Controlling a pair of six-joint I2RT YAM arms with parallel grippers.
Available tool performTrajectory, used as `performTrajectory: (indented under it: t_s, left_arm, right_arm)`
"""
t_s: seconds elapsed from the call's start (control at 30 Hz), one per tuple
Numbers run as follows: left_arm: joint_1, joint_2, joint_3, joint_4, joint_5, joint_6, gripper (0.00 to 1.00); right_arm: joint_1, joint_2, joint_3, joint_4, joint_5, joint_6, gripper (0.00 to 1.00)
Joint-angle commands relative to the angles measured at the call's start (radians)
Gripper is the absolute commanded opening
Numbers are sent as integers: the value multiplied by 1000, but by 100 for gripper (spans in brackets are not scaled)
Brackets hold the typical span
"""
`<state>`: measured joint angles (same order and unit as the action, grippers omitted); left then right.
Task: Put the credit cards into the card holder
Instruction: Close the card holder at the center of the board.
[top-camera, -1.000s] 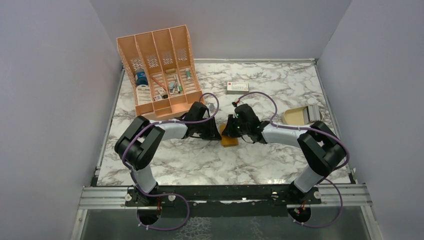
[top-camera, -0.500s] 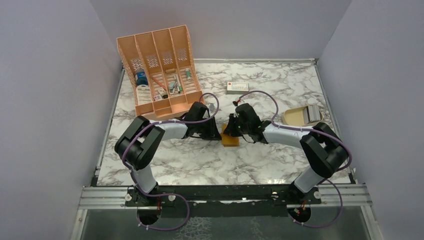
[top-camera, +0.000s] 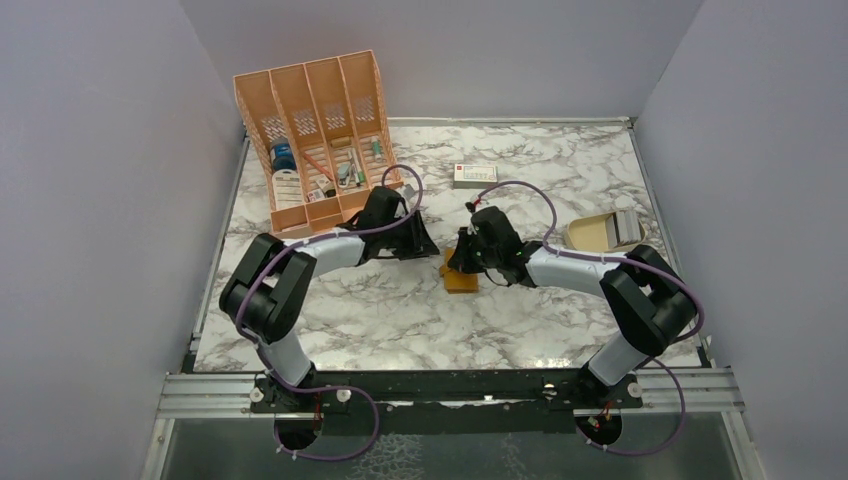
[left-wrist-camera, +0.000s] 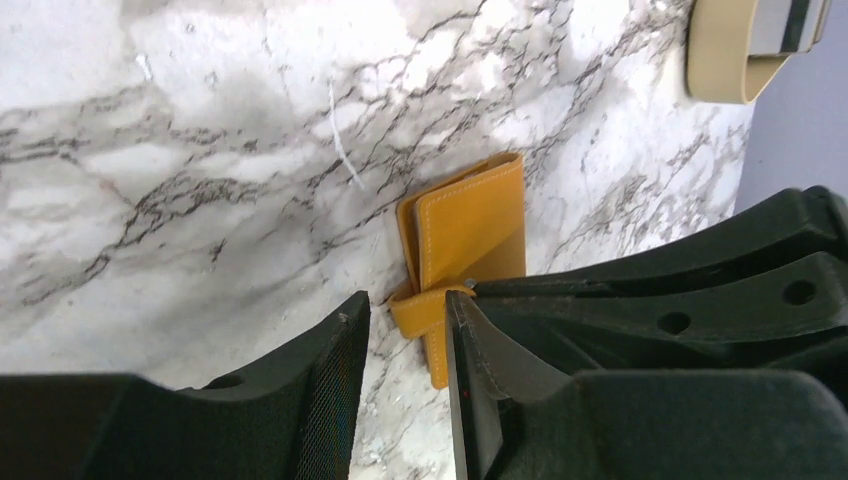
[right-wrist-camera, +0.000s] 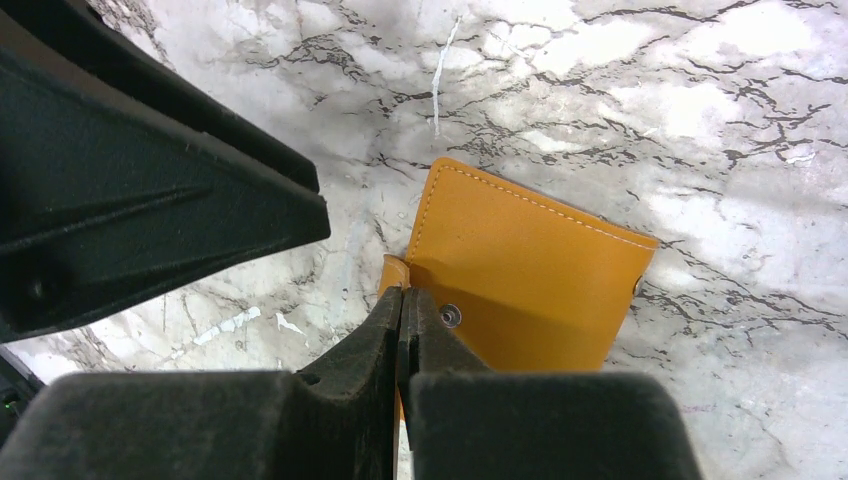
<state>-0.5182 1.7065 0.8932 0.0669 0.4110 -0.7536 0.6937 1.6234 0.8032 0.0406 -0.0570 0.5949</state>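
Note:
The mustard-orange card holder (top-camera: 461, 281) lies folded on the marble, between the two grippers. My right gripper (right-wrist-camera: 402, 298) is shut on its closing strap, next to the small stud (right-wrist-camera: 451, 316). My left gripper (left-wrist-camera: 405, 312) stands open just left of the card holder (left-wrist-camera: 470, 228), and the strap (left-wrist-camera: 428, 312) sits just ahead of its fingertips. Nothing is between its fingers. The grey credit cards (top-camera: 627, 226) lie in a tan dish (top-camera: 588, 236) at the right. They also show in the left wrist view's top right corner (left-wrist-camera: 790, 22).
A large orange desk organiser (top-camera: 320, 140) with pens and small items stands at the back left, close behind my left arm. A white box with a red mark (top-camera: 475, 175) lies at the back centre. Grey walls enclose the table on three sides.
My left gripper has opened and moved up and toward the back, away from the card holder. My right gripper has shut on the strap and stayed in place.

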Motion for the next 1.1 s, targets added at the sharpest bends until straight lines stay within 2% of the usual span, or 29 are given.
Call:
performTrajectory:
  t_s: [0.0, 0.33, 0.7, 0.8, 0.93, 1.07]
  left_arm:
    - [1, 39, 24, 125, 33, -36, 37]
    - [-3, 179, 82, 197, 121, -55, 37]
    - [-18, 250, 97, 173, 134, -70, 33]
    - [-24, 245, 105, 142, 110, -38, 25]
    - [-23, 259, 122, 104, 106, -12, 0]
    - [-26, 265, 123, 98, 106, 1, 0]
  right_arm:
    - [-3, -19, -9, 21, 4, -12, 1]
    - [-3, -22, -9, 21, -1, -10, 1]
    - [-4, -14, -1, 14, -4, -9, 1]
    - [-3, -13, -6, 8, 3, -7, 1]
    - [-3, -19, -7, 13, 11, -4, 1]
    - [-5, -9, 22, -26, 29, -19, 1]
